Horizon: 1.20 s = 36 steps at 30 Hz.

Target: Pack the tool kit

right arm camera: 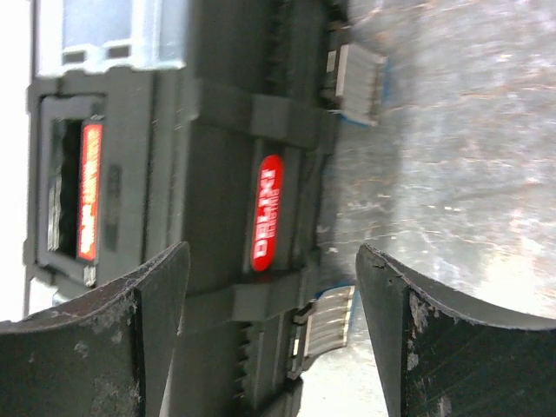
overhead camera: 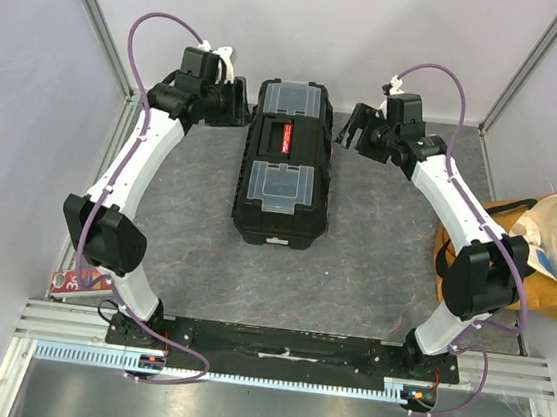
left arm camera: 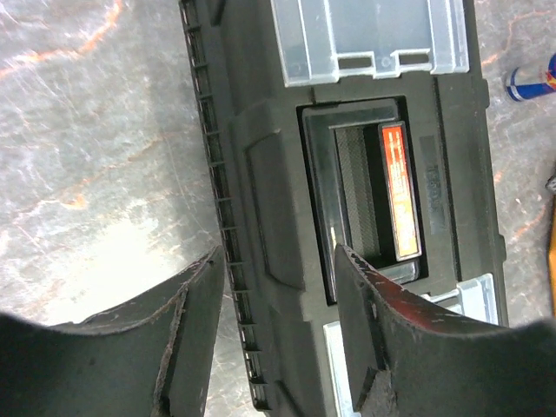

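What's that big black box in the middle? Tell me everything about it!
The toolbox is black, looks like hard plastic, and lies flat with its lid shut on the grey table, running front to back. On top are two clear lids, one at each end, with a sunken handle bearing a red label between them. One side has a red oval badge and two pale latches. Nothing lies on it.

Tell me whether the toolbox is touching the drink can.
Apart. The left wrist view shows bare table between the toolbox and the drink can.
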Tool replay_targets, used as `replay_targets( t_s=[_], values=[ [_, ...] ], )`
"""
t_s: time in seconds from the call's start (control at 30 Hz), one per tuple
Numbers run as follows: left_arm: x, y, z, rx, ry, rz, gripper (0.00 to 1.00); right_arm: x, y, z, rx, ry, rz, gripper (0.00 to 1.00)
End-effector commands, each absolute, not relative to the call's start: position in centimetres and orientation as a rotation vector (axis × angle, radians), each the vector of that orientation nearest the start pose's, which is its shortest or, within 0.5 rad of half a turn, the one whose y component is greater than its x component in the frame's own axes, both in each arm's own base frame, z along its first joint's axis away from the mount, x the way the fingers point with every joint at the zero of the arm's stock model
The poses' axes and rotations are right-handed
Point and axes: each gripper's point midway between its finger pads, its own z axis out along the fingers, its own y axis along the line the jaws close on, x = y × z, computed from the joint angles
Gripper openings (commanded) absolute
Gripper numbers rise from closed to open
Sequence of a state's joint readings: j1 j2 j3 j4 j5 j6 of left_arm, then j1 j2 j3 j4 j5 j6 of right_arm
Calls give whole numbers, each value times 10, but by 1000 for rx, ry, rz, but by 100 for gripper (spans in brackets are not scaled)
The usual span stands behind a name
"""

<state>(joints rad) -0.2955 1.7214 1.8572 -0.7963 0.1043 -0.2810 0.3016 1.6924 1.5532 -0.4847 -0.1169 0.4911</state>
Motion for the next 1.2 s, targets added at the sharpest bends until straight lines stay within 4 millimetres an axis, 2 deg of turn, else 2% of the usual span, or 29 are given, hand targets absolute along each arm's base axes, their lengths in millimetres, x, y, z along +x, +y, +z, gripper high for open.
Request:
replay_targets(
  t_s=[0.0,0.2,0.37,0.5,0.57,0.67,0.77,0.87,1.0,1.07,1.17],
  values=[
    [429,-178,291,49,2243,-650,60,429,223,251,-56,2186,812,84],
    [426,-189,273,72,2281,-818,60,411,260,238,-169,2217,886,82],
    [429,-192,258,68,2294,-861,60,398,274,216,-172,2266,930,76],
    [434,-187,237,26,2350,-815,59,388,287,197,-183,2307,956,66],
    [437,-176,223,-10,2381,-726,58,380,296,187,-197,2328,966,61],
    [437,-160,209,-52,2411,-613,58,372,312,173,-199,2361,934,58],
    [433,-156,202,-52,2426,-592,58,363,327,160,-211,2383,932,57],
    [430,-154,200,-64,2426,-586,58,359,340,154,-218,2386,946,57],
    [427,-149,201,-74,2426,-571,58,371,343,152,-181,2383,918,57],
    [424,-148,202,-80,2425,-574,58,377,346,161,-174,2361,921,59],
    [420,-149,201,-90,2431,-595,58,391,343,180,-124,2311,890,69]
  ],
)
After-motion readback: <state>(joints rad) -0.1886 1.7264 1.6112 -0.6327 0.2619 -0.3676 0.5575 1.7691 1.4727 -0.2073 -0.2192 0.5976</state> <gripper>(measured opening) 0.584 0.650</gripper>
